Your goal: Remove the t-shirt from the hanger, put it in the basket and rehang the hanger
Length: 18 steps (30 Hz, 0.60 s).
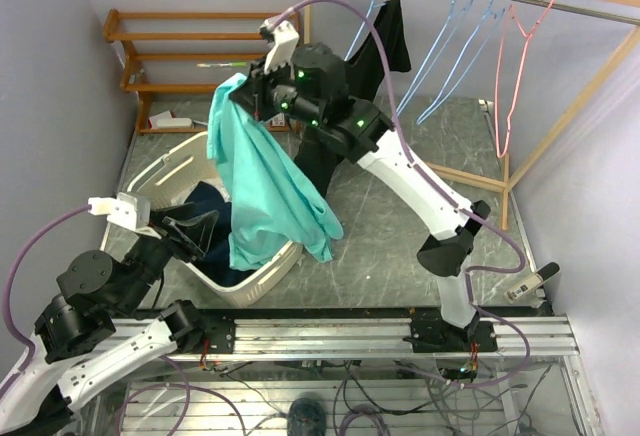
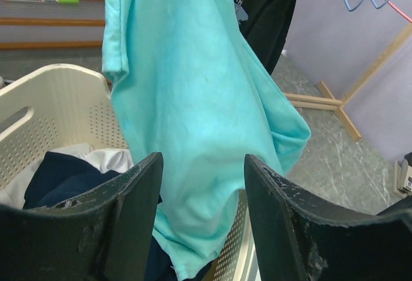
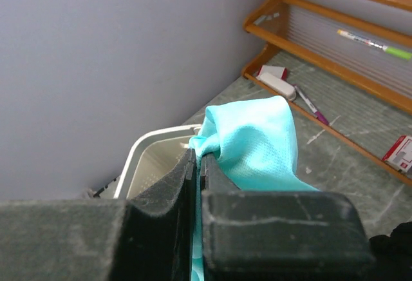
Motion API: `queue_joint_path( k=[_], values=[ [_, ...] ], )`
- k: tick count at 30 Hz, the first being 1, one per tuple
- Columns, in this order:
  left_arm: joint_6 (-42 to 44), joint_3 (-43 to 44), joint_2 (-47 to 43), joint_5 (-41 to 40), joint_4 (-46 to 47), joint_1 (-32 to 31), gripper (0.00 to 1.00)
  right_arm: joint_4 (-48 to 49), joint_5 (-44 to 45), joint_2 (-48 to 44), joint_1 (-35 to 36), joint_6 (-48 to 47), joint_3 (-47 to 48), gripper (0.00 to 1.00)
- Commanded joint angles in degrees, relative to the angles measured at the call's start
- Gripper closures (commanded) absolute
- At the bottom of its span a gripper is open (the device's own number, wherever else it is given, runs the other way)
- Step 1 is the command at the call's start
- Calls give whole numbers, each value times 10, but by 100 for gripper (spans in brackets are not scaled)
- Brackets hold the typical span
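Observation:
A turquoise t-shirt [image 1: 268, 181] hangs free from my right gripper [image 1: 250, 94], which is shut on its top edge; the pinch shows in the right wrist view [image 3: 201, 158], cloth [image 3: 254, 142] bunched at the jaws. The shirt's lower end drapes over the rim of the white laundry basket [image 1: 165, 171]. No hanger is in the shirt. My left gripper [image 1: 195, 231] is open and empty, low at the basket, facing the hanging shirt [image 2: 193, 100]; its fingers [image 2: 138, 191] stand apart with the cloth beyond them. Empty hangers [image 1: 450, 46] hang on the rail.
A black garment [image 1: 390, 36] hangs on the rail at the back. The basket holds dark blue and white clothes [image 2: 64, 171]. A wooden shelf [image 1: 180, 51] stands at the back left. The rail's wooden frame [image 1: 560, 126] stands at right.

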Motion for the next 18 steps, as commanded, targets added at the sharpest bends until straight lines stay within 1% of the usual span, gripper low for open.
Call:
queue_joint_path(
  k=[1,2,3,5,6,7,10,11,13,14,18],
  values=[
    [-6,-6,3,-14,-3,3,36,43,-118,-19,-17,19,-23,100],
    [-4,-6,8,-12,-3,3,36,33,-143,-20,-16,14,-37,99],
    [-3,-4,12,-10,-3,3,36,19,-165,-24,-13,4,-52,88],
    [-2,-3,19,-7,-4,3,36,0,-188,-44,-6,-19,-110,76],
    [-1,-4,21,-4,-4,3,36,-2,-189,-64,3,-34,-149,64],
    [-1,-4,23,-3,-4,4,36,-1,-188,-84,13,-47,-187,60],
    [-1,-4,26,-4,-5,4,36,-19,-185,-144,47,-89,-265,60],
    [-2,-4,26,-5,-5,4,36,-26,-169,-162,55,-93,-287,56],
    [-2,-4,26,-6,-4,4,36,-16,-130,-204,58,-84,-346,31],
    [-1,-4,25,-7,-4,5,36,-2,-102,-226,58,-78,-379,26],
    [-4,-4,25,-11,-6,5,36,28,29,-313,58,-54,-486,24]
  ],
)
